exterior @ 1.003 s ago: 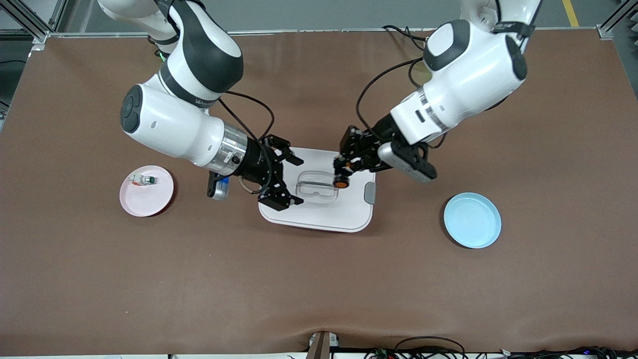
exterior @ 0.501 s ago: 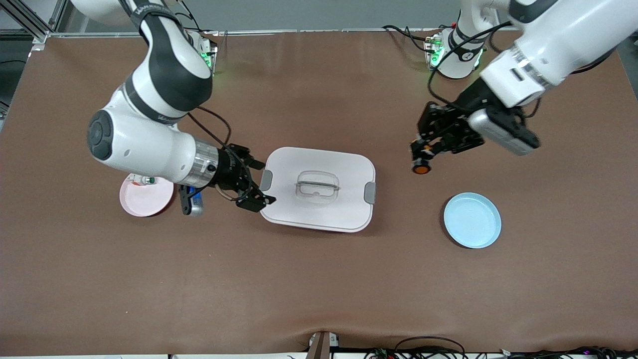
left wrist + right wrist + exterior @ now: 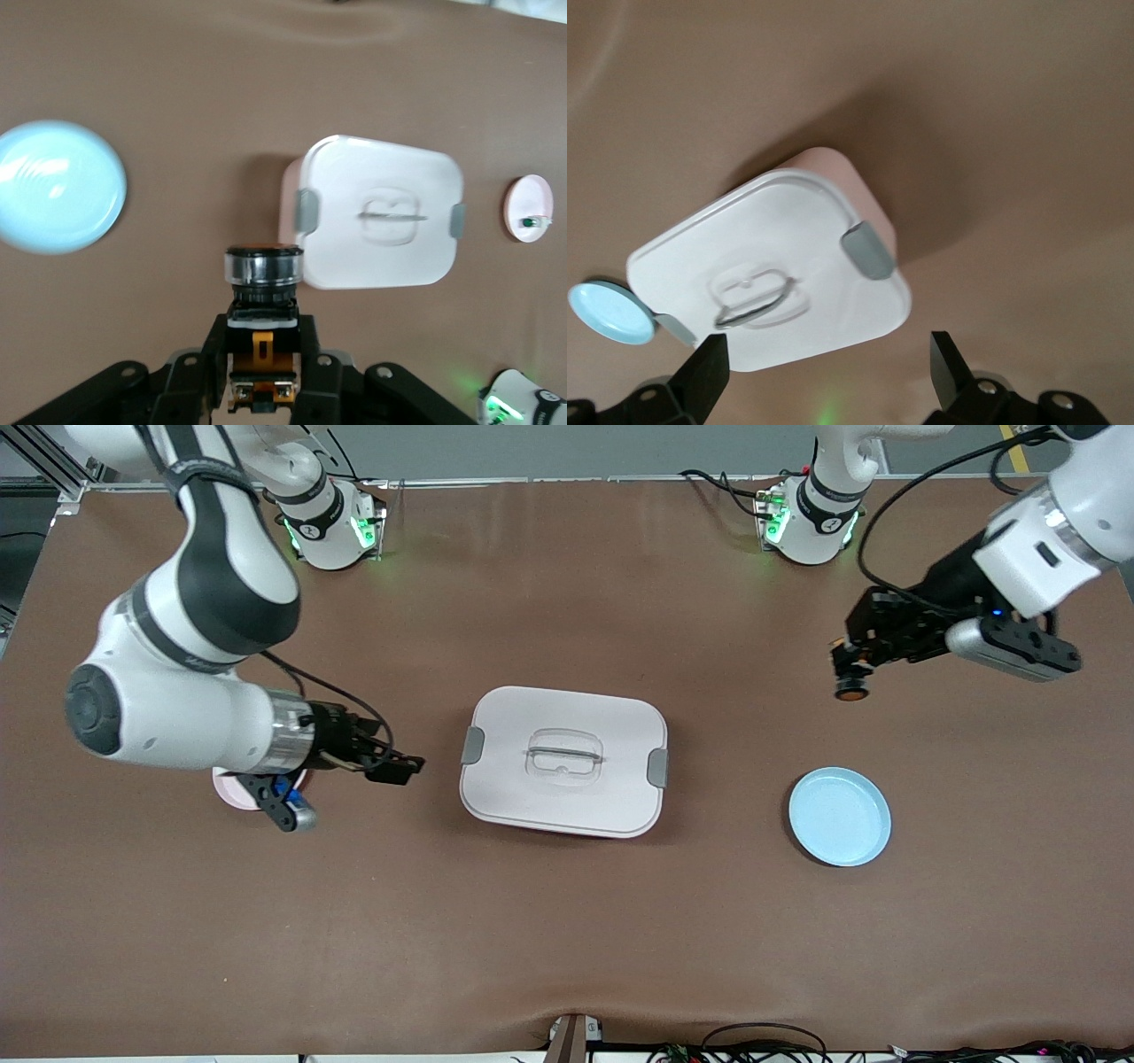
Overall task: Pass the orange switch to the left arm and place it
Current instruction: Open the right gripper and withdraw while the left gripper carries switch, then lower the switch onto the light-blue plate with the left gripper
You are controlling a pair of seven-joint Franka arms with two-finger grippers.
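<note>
Left tool (image 3: 848,677) grips orange switch (image 3: 851,689); right tool (image 3: 397,767) open.

Table (image 3: 567,921): brown matte covering lying over the whole surface, creasing slightly at the 6 o'clock edge. Items resting directly on it:
- box (image 3: 563,760), white, lidded, grey clasps at its two short ends, sitting at the centre
- blue plate (image 3: 840,817), round, lying at 4 o'clock from the box, well apart from it
- pink plate (image 3: 232,790), round, lying at 9 o'clock from the box, showing only partly under the right arm
</note>
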